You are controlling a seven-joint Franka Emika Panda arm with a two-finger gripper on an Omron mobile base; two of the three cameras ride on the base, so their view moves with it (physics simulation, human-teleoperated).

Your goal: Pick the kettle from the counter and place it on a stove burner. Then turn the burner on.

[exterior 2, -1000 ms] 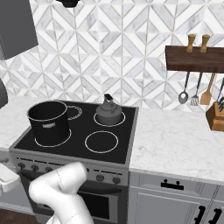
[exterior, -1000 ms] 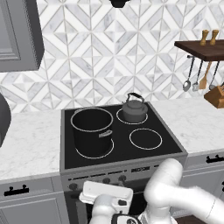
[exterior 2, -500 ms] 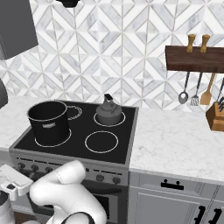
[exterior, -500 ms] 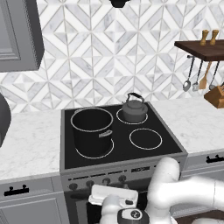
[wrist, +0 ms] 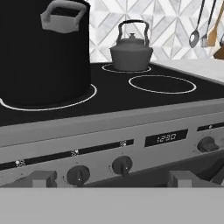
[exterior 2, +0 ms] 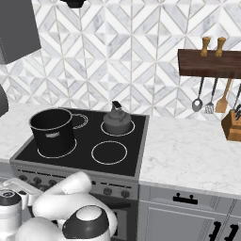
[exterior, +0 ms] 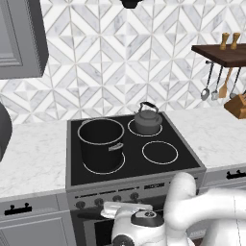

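1. Arm pose: the arm is folded low in front of the stove, with the hand level with the control panel [wrist: 131, 151]. The hand points straight at the panel.
2. Jaws: the two finger tips [wrist: 43, 178] stand wide apart at the lower edge of the hand view. The jaws are released and hold nothing.
3. Knobs: three knobs are visible ahead of the jaws. One knob [wrist: 78, 175] sits just beyond the left tip. A second knob [wrist: 122, 165] lies between the tips. A third knob [wrist: 207, 144] sits beyond the right tip.
4. Kettle: the kettle [exterior: 147, 120] stands upright on the back-right stove burner [exterior: 135, 132]. It is above and far beyond the jaws, slightly right of their centre line.
5. Pot: one tall black pot [exterior: 101, 142] stands on the front-left ring, above and left of the jaws.
6. Free ring: the front-right ring [exterior: 160, 152] is bare and lies beyond the right tip.
7. Edges: the front edge of the cooktop [exterior 2: 80, 162] runs just above the panel. The tabletop [exterior 2: 193, 155] continues to the right of the stove.
8. Wall items: one shelf [exterior 2: 209, 63] carries two small bottles. Four utensils hang below the shelf.
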